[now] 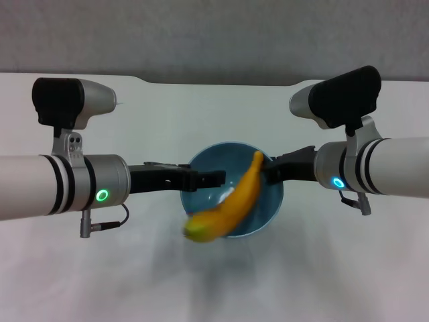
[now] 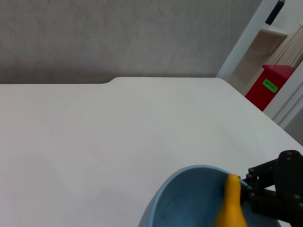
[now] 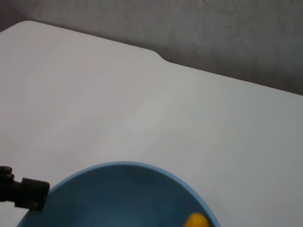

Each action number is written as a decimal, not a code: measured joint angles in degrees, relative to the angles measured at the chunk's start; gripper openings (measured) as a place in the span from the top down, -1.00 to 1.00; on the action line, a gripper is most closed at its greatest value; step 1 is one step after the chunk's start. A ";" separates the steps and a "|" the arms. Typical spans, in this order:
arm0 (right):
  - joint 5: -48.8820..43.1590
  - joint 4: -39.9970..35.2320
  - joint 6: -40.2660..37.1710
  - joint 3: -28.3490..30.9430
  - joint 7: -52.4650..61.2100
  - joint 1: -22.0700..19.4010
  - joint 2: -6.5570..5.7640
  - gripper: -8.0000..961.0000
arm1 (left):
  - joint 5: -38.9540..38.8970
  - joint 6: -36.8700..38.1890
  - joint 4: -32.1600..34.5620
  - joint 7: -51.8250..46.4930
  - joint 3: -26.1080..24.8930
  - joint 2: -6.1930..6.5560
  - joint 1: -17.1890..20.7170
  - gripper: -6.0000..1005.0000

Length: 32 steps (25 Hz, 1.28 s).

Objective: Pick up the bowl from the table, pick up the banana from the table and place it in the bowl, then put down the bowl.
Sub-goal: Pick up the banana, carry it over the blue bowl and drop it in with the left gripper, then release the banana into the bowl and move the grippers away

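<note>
Both arms meet over the middle of the table (image 1: 80, 282), well in from every edge. The left gripper (image 1: 216, 179) reaches to the near-left rim of the bowl (image 1: 265, 211), its fingers extended onto the rim; whether they clamp it cannot be told. The right gripper (image 1: 269, 173) meets the bowl's opposite rim beside the upper end of the banana (image 1: 231, 204); its finger state cannot be told either. The banana lies tilted across the bowl, its upper end inside and its lower end overhanging the near rim. Whether the bowl rests on the table or hangs just above it is unclear. Judged step: banana placement. The next move probably calls for seating the banana fully inside, then setting the bowl down level. No legible writing or brand appears.
</note>
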 joint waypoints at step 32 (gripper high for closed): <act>24.85 -32.49 0.07 9.46 -18.17 18.82 0.01 0.90 | 1.63 0.59 -0.33 6.38 -16.75 0.03 5.89 -0.78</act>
